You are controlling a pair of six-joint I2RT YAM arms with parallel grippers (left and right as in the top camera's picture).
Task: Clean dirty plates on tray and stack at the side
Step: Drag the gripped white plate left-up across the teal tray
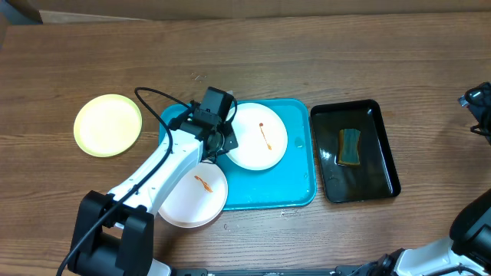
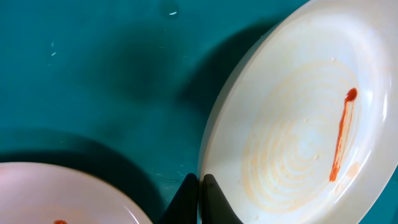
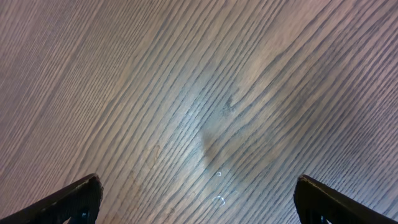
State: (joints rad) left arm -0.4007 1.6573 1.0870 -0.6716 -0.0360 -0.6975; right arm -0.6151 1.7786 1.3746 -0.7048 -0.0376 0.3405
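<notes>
A white plate (image 1: pixel 257 136) (image 2: pixel 298 124) with an orange-red streak is held just above the turquoise tray (image 1: pixel 295 188) (image 2: pixel 93 74). My left gripper (image 1: pixel 224 140) (image 2: pixel 200 186) is at its left rim, shut, with one finger over the plate and the other on the tray side. A dark shadow shows under that edge. A second smeared white plate (image 1: pixel 196 192) (image 2: pixel 62 193) overlaps the tray's front left corner, partly under my left arm. A pale yellow-green plate (image 1: pixel 108 125) rests on the table to the left. My right gripper (image 3: pixel 199 199) is open above bare wood.
A black tray (image 1: pixel 383 176) holding a green-yellow sponge (image 1: pixel 350 146) stands just right of the turquoise tray. Part of the right arm (image 1: pixel 479 107) shows at the far right edge. The table top is brown wood.
</notes>
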